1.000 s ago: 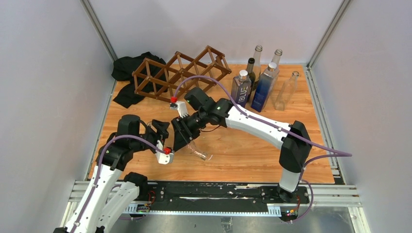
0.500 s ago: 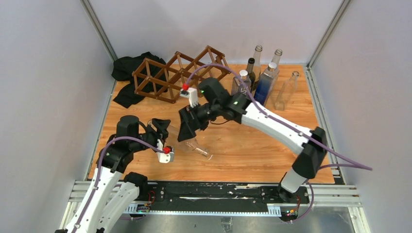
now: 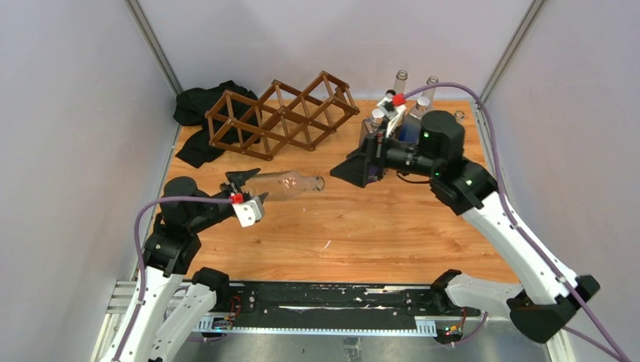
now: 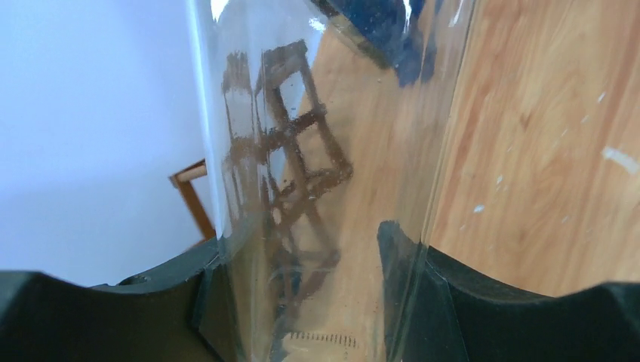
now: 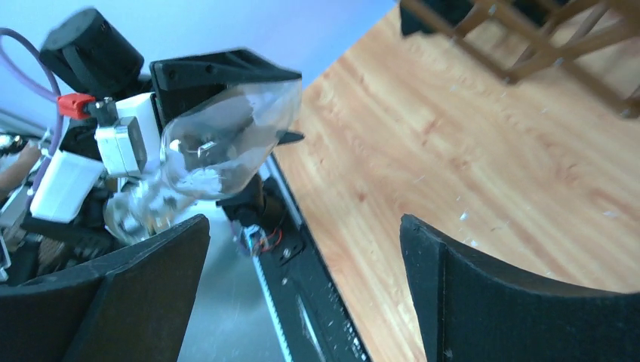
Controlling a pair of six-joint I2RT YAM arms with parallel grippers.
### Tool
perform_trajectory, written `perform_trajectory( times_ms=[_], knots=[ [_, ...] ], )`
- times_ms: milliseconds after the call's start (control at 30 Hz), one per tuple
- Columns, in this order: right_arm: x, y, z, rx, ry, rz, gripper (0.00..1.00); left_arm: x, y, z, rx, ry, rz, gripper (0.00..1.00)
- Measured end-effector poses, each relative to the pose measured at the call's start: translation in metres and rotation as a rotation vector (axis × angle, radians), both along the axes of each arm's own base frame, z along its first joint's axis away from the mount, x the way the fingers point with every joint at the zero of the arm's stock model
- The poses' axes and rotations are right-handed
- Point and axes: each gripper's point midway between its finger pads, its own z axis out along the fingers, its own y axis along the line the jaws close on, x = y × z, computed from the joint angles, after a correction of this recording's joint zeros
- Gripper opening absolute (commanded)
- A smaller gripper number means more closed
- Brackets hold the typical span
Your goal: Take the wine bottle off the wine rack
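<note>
My left hand (image 3: 251, 188) is closed on the body of the clear wine bottle (image 3: 288, 184), near its base. In the left wrist view both fingers (image 4: 181, 302) press against the glass. The bottle lies about level above the counter (image 3: 392, 226), with its neck pointing to the right. It is in front of the wine rack (image 3: 283, 113) and apart from it. My right hand (image 3: 349, 172) is spread wide and holds nothing, just beside the standing bottles (image 3: 401, 81) at the far right.
</note>
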Motion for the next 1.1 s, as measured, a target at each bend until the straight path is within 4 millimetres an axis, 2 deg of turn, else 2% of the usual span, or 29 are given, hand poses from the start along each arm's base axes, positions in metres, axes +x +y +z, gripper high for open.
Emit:
perform_trajectory(
  times_ms=[67, 167, 267, 333, 467, 633, 800, 967, 1000, 1033, 1100],
  knots=[
    [0.001, -0.012, 0.01, 0.037, -0.037, -0.041, 1.0, -0.002, -0.004, 0.005, -0.085, 0.068, 0.013, 0.0],
    [-0.008, -0.021, 0.025, 0.091, -0.095, -0.046, 1.0, -0.003, -0.011, 0.01, -0.204, 0.187, 0.022, 0.0],
    [-0.013, -0.019, 0.028, 0.129, -0.121, -0.022, 1.0, -0.004, -0.021, 0.014, -0.309, 0.326, 0.016, 0.0],
    [-0.012, -0.015, 0.021, 0.151, -0.124, -0.004, 1.0, -0.005, -0.029, 0.02, -0.372, 0.417, -0.007, 0.0],
    [-0.013, 0.008, 0.002, 0.143, -0.107, 0.05, 1.0, -0.016, -0.048, 0.022, -0.445, 0.602, -0.098, 0.0],
    [-0.03, 0.053, -0.012, 0.119, -0.128, 0.169, 1.0, -0.038, -0.063, 0.015, -0.455, 0.792, -0.219, 0.0],
    [-0.029, 0.079, -0.013, 0.139, -0.163, 0.2, 1.0, -0.059, -0.067, 0.013, -0.441, 0.88, -0.302, 0.0],
    [-0.034, 0.108, -0.008, 0.172, -0.2, 0.249, 1.0, -0.072, -0.067, 0.012, -0.422, 0.937, -0.348, 0.0],
    [-0.034, 0.111, -0.007, 0.177, -0.206, 0.255, 0.96, -0.073, -0.067, 0.011, -0.417, 0.945, -0.354, 0.0],
    [-0.035, 0.115, -0.006, 0.184, -0.216, 0.261, 0.87, -0.075, -0.067, 0.01, -0.411, 0.959, -0.359, 0.05],
    [-0.036, 0.118, -0.004, 0.194, -0.23, 0.268, 0.54, -0.077, -0.066, 0.009, -0.402, 0.976, -0.356, 0.26]
  ],
)
